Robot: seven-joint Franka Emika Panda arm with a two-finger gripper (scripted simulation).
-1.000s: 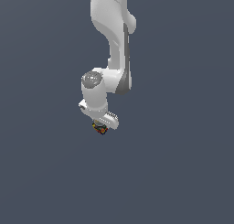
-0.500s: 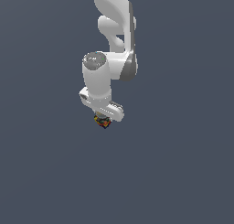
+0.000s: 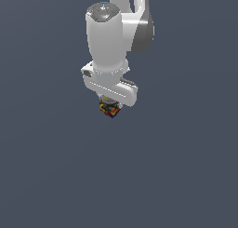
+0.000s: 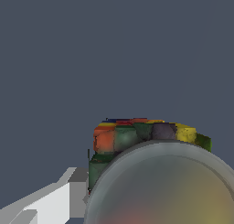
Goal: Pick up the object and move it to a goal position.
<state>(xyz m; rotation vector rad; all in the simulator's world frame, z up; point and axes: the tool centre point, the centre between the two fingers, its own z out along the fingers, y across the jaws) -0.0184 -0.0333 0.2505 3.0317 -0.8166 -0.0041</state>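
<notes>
Object [image 3: 110, 110] hangs clamped in the gripper [image 3: 110, 109], lifted clear. Carrying appears underway. Next it needs steady travel to the goal, which is not visible.

Simulated void, featureless slate-grey backdrop [image 3: 42, 166]; no room features

A flat, uniform slate-grey surface [image 3: 51, 176] fills the whole exterior view, edge to edge, without seam, edge or marking. The wrist view shows the same plain grey behind everything. Whether the object [image 3: 110, 110] touches it cannot be told; no shadow or contact line shows under it.
</notes>
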